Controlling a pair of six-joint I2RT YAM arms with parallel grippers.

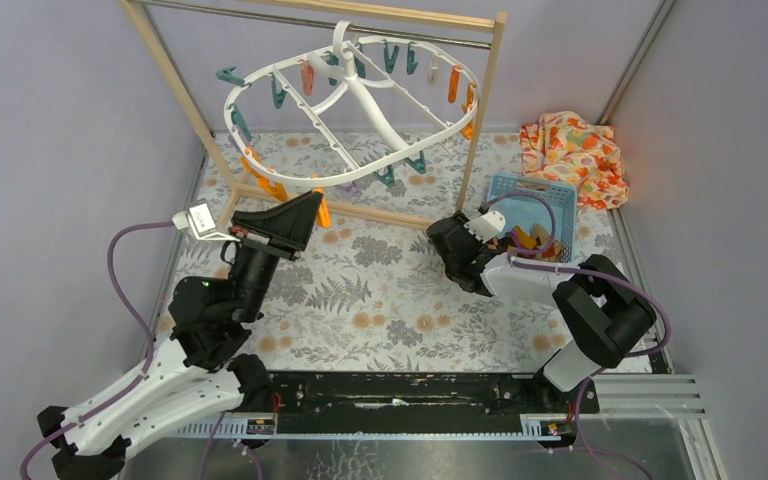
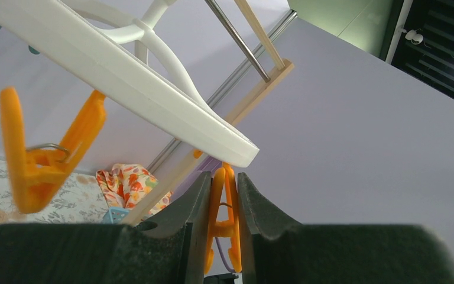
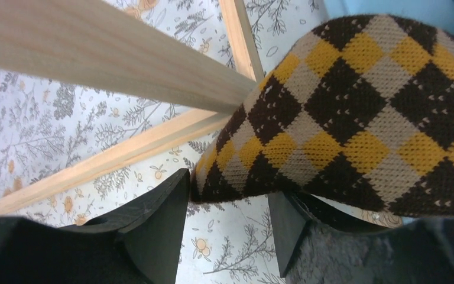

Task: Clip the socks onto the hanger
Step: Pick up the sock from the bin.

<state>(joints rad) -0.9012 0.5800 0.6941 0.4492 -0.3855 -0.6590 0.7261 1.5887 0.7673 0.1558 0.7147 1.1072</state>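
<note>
Floral table, wooden rack, blue basket

Brown sock checked with yellow and tan diamonds, its rounded end lying between the parted right jaws. White oval hanger tilts above the left jaws, its orange peg pinched between them.

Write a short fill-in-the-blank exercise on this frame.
The left jaws are shut on an ___ peg of the white hanger.
The right jaws stand ___ around the tip of the checked sock.
The basket by that sock is ___.
Missing words: orange; open; blue.
</note>
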